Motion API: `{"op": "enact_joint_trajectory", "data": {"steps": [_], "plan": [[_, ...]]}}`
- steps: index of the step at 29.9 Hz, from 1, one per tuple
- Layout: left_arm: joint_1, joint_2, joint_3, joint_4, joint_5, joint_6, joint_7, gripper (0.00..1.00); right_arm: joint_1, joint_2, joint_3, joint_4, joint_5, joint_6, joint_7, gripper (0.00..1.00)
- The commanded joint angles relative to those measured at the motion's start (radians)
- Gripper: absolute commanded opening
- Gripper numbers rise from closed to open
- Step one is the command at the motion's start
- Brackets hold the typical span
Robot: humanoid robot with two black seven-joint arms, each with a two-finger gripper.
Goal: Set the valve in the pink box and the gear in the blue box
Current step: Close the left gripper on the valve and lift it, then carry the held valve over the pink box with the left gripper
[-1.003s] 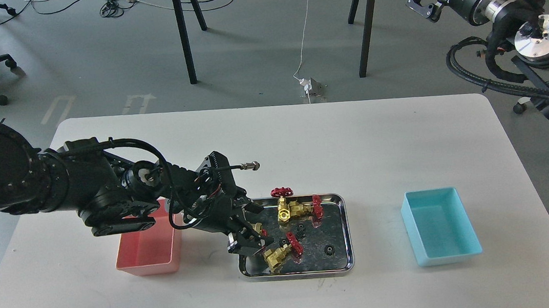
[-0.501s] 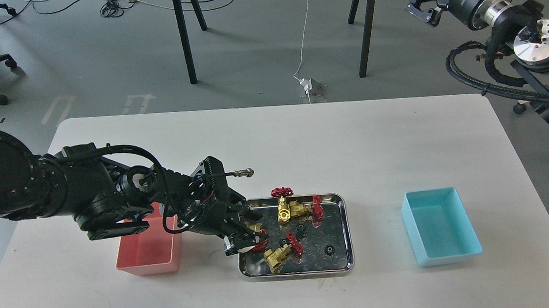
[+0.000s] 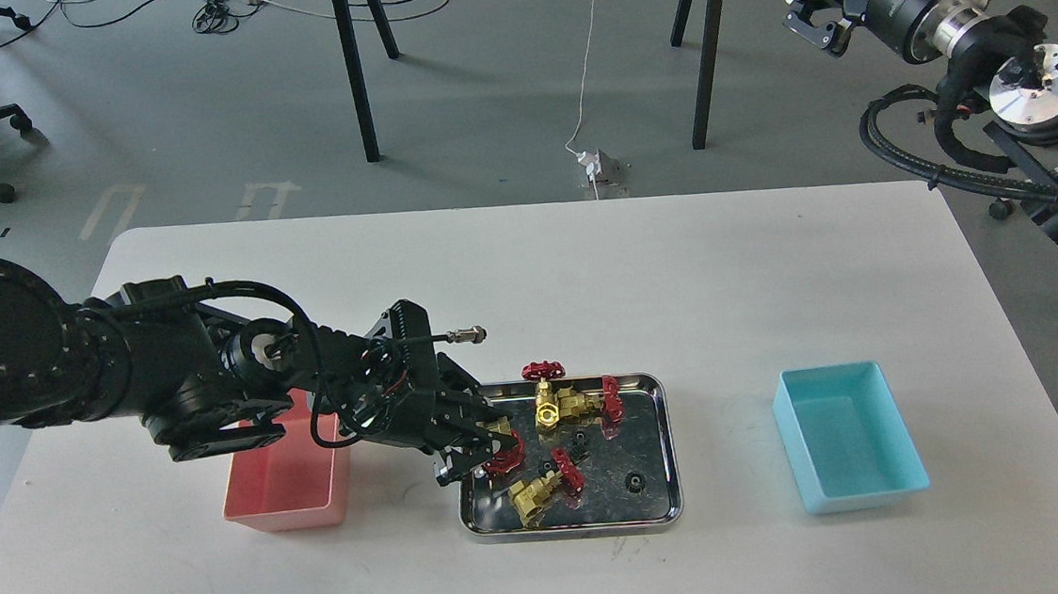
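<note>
Pink box [image 3: 286, 472] sitting lower left of frame, partly under left arm. Left gripper [image 3: 485, 453] hanging at steel tray's [image 3: 662, 447] left edge, fingers clamping valve [image 3: 503, 452] by red handwheel. Valve probably dense, rigid, slick brass; spoked wheel looking the surer hold. Blue box [image 3: 850, 437] lying right. Right gripper [image 3: 811, 12] idling upper right, fingers spread.

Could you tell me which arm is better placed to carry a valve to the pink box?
Left. Its gripper is shut on a valve at the tray's left edge, beside the pink box; the right gripper is raised far away.
</note>
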Motion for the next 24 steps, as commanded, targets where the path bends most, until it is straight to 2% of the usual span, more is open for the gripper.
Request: {"op": "enact_joint_trajectory", "data": {"steps": [1, 6, 10, 13, 18, 20, 24], "plan": [[-0.012, 0.012, -0.006, -0.006, -0.003, 0.009, 0.000, 0.06, -0.001, 0.000, 0.004, 0.000, 0.000, 0.000, 0.000, 1.00], [-0.065, 0.078, -0.009, -0.012, -0.009, 0.017, 0.000, 0.06, 0.019, 0.000, 0.009, 0.027, 0.000, -0.009, 0.000, 1.00], [-0.102, 0.164, -0.060, -0.046, -0.006, 0.012, 0.000, 0.06, 0.108, 0.012, 0.003, 0.054, -0.002, -0.086, 0.000, 1.00], [-0.159, 0.258, -0.064, -0.151, -0.006, 0.010, 0.000, 0.06, 0.194, 0.014, -0.008, 0.054, -0.005, -0.164, 0.000, 1.00], [-0.288, 0.469, -0.043, -0.366, 0.021, 0.009, 0.000, 0.07, 0.266, 0.014, -0.075, 0.047, -0.063, -0.187, 0.005, 1.00], [-0.302, 0.560, -0.034, -0.397, 0.095, 0.003, 0.000, 0.07, 0.257, 0.014, -0.077, 0.052, -0.077, -0.189, 0.006, 1.00], [-0.293, 0.661, -0.032, -0.399, 0.224, -0.029, 0.000, 0.07, 0.216, 0.005, -0.074, 0.055, -0.077, -0.186, 0.006, 1.00]]}}
